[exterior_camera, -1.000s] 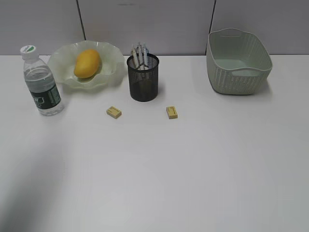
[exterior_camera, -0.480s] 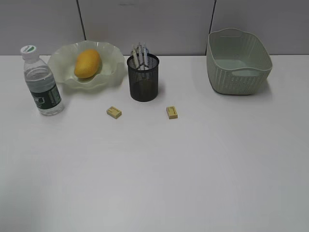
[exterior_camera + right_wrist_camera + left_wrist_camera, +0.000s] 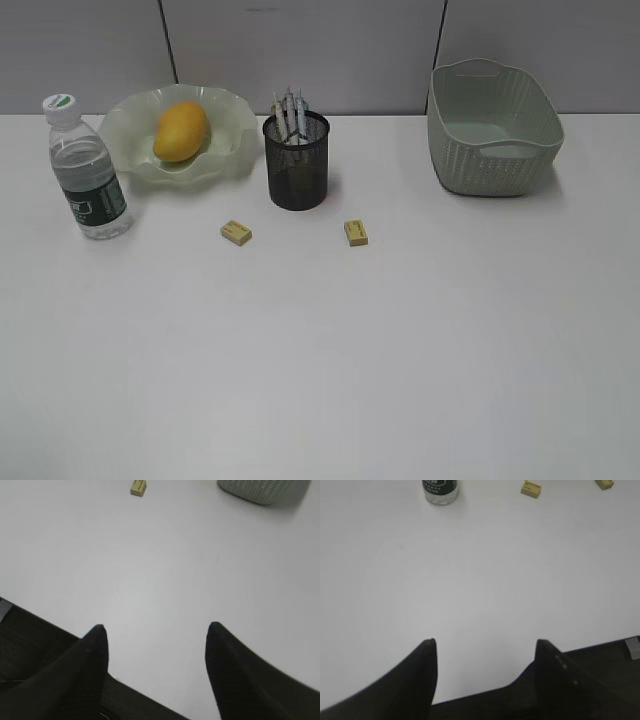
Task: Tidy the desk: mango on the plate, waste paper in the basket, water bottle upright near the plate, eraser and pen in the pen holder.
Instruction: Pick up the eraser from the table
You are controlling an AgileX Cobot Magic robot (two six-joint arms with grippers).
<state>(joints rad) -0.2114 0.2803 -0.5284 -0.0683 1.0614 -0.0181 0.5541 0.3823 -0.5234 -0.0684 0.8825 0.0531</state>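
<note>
The mango [image 3: 181, 131] lies on the wavy-rimmed plate [image 3: 122, 130] at the back left of the desk [image 3: 330, 340]. The water bottle [image 3: 88, 178] stands upright left of the plate; its base shows in the left wrist view [image 3: 440, 490]. The pen holder [image 3: 296, 165] holds several pens [image 3: 290, 112]. Two yellow erasers lie in front of it, one on the left [image 3: 236, 232] and one on the right [image 3: 356, 232]. The basket [image 3: 492, 128] stands at the back right. No waste paper shows. My left gripper [image 3: 485, 645] and right gripper [image 3: 155, 630] are open and empty over the desk's front edge.
Both erasers show at the top of the left wrist view [image 3: 531, 488] [image 3: 604, 483]. The right eraser [image 3: 138, 487] and the basket's base [image 3: 260, 489] show in the right wrist view. A grey panelled wall [image 3: 300, 50] runs behind the desk.
A faint shadow at the desk's front left corner has gone. The objects have not moved.
</note>
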